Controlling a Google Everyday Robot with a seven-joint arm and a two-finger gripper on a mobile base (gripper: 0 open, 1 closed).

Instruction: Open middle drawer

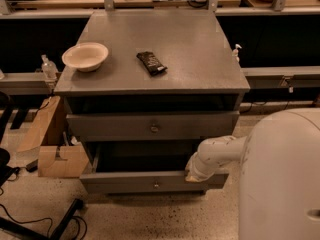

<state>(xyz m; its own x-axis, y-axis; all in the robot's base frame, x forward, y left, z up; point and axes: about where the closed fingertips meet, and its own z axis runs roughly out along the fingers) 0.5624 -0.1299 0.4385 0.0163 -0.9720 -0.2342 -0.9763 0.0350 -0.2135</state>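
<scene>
The middle drawer (125, 183) is found partly out, its long front lying crosswise. The tool (194, 176) is set on that front's top edge, right of the knob (156, 185); whether it is spread or pinching cannot be told. An off-centre outward pull is implied.

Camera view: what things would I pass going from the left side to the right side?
You'd pass: clear bottle → white bowl → dark snack packet → gripper, at the top edge of the middle drawer → small pump bottle → robot's white body.
</scene>
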